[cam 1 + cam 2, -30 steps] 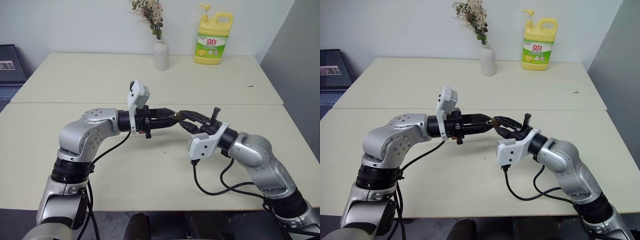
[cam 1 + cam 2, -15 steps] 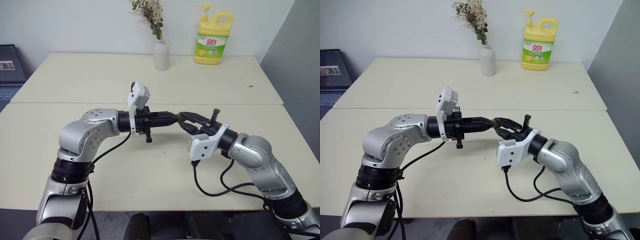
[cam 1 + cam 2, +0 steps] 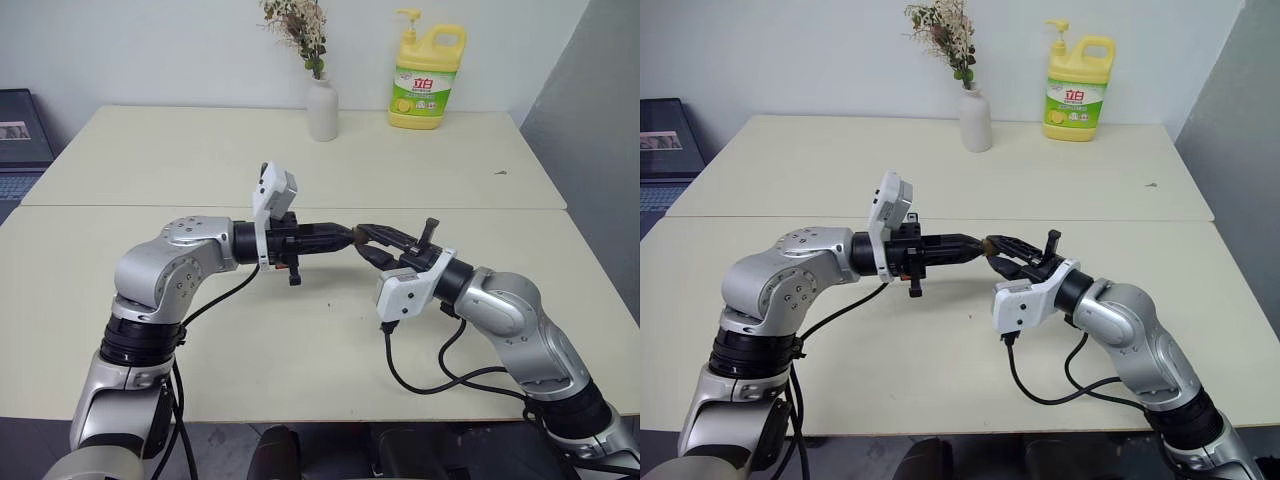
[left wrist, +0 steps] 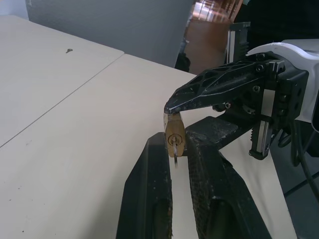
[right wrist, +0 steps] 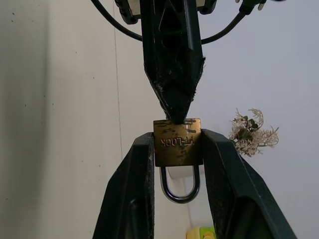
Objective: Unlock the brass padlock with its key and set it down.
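The table (image 3: 300, 170) is wide and pale, and the two arms meet above its middle, well away from its surface. At the far edge stand a white vase (image 3: 322, 108) with dried flowers and a yellow soap bottle (image 3: 426, 85); a laptop (image 3: 22, 140) lies off to the robot's left. All of these are well apart from the work, so I judge that nothing stands in the way.

The right gripper (image 5: 175, 149) holds the padlock (image 5: 177, 142) by its two flat sides, with the shackle (image 5: 179, 185) pointing away from the left arm and still seated in the body. The left gripper (image 4: 175, 149) is closed narrow on the key (image 4: 175, 147), which sits in the keyhole of the lock face.

The step in hand seems to be the turning of the key. The next move probably calls for a wrist roll of the left arm while the right one keeps the lock firm. The key is very thin, so it could slip between the fingertips (image 4: 159, 149) or bend out of line.
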Available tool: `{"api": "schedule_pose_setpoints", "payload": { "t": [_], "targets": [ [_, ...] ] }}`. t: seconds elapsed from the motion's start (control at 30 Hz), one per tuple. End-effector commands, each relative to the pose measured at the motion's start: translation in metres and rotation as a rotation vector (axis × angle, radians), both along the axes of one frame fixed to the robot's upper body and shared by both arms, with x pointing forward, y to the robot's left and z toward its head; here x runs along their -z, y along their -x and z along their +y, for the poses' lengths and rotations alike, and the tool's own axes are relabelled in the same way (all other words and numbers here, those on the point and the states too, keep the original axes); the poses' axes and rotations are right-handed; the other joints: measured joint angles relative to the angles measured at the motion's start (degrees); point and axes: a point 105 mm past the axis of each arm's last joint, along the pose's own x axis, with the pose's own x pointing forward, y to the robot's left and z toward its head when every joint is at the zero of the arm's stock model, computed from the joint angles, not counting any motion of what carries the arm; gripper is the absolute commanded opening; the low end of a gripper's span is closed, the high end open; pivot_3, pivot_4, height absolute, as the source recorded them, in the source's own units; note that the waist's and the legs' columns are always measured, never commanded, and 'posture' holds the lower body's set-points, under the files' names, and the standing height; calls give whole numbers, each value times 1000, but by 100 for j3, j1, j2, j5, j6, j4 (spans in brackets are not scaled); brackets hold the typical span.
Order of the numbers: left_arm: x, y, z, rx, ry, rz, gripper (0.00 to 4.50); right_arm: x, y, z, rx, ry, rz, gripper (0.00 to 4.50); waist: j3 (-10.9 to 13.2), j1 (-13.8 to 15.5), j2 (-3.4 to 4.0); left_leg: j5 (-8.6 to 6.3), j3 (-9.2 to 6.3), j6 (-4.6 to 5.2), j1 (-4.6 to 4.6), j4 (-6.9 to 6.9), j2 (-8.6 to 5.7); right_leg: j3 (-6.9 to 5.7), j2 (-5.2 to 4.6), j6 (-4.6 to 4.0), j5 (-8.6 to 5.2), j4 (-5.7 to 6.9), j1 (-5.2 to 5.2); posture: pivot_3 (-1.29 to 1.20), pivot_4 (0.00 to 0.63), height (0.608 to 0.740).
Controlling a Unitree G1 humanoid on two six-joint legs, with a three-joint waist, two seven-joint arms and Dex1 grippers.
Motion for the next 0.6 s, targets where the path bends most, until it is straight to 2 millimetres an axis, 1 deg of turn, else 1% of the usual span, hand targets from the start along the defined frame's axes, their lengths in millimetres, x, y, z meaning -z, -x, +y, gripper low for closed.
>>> {"api": "schedule_pose_setpoints", "payload": {
  "t": [0.03, 0.1, 0.23, 0.4, 0.6],
  "targets": [
    [-13, 5, -2, 46, 34, -9, 146, -13, 3, -1, -3, -37, -49, 939, 0, 0, 0, 0, 0, 0, 0, 0, 0, 0, 0, 0, 0, 0, 0, 0, 150, 740],
    [-12, 4, -1, 40, 20, -16, 871, -13, 3, 0, -4, -38, -47, 939, 0, 0, 0, 0, -1, 0, 0, 0, 0, 0, 0, 0, 0, 0, 0, 0, 150, 740],
    [-8, 5, 4, 55, -8, -15, 2009, -12, 4, -1, -2, -36, -43, 939, 0, -3, 0, 0, -1, 0, 0, 0, 0, 0, 0, -1, 0, 0, 0, 0, 150, 740],
    [-6, 4, 8, 47, -13, -1, 2031, -11, 4, -1, -3, -32, -37, 939, 0, 0, 0, 0, -2, 0, 0, 0, -1, -1, 0, 2, -1, 0, 0, 0, 150, 740],
    [-8, -2, 7, 13, 12, 3, 2031, -11, 5, -1, -4, -30, -33, 939, 0, 0, 0, 0, -2, 0, 0, 0, 0, -1, 0, 2, -1, 0, 0, 0, 150, 740]
  ]
}}
